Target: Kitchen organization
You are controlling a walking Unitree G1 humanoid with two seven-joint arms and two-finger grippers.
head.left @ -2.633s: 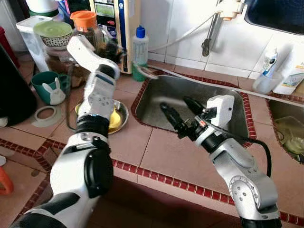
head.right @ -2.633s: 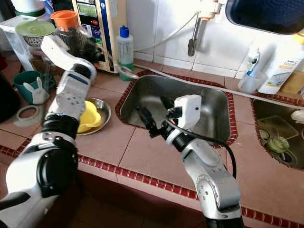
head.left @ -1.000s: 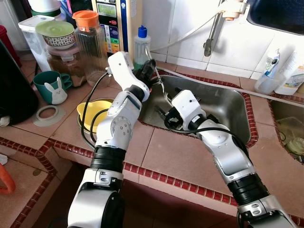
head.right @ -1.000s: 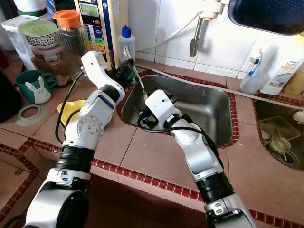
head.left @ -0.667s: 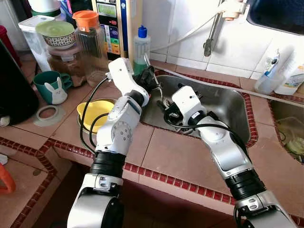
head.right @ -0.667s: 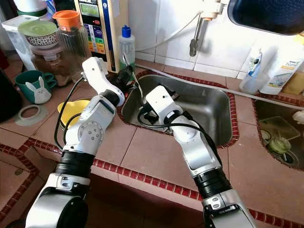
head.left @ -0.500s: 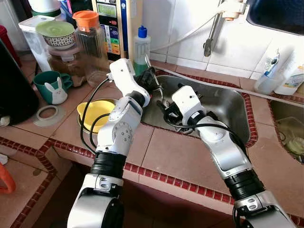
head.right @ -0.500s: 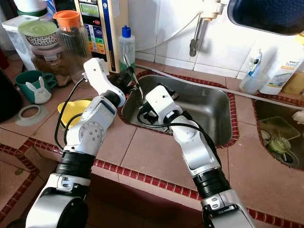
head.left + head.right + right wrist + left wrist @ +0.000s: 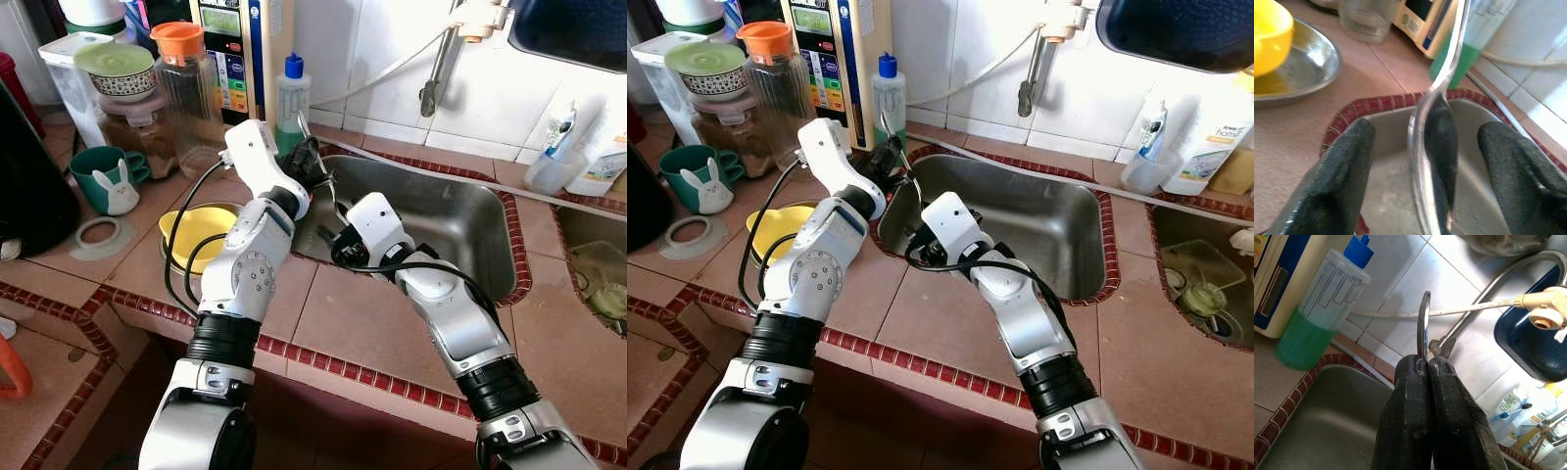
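Note:
A metal spoon (image 9: 336, 201) hangs over the near left corner of the steel sink (image 9: 451, 211). My left gripper (image 9: 312, 162) is shut on its handle (image 9: 1423, 323), bowl end pointing down. My right gripper (image 9: 333, 243) sits just below at the sink's edge. It is open, with its two fingers (image 9: 1347, 161) on either side of the spoon's bowl (image 9: 1439, 127) and apart from it. A yellow bowl (image 9: 196, 227) rests in a steel plate (image 9: 1308, 68) on the counter to the left.
A green soap bottle (image 9: 287, 98), an orange-lidded jar (image 9: 181, 78), a teal rabbit mug (image 9: 106, 181) and a tape ring (image 9: 93, 235) crowd the left counter. The faucet (image 9: 431, 83) hangs over the sink. A second basin (image 9: 598, 274) lies far right.
My left arm swung from the back jars to the sink corner with the spoon. My right gripper moved left along the sink edge, so its fingers now flank the spoon's bowl.

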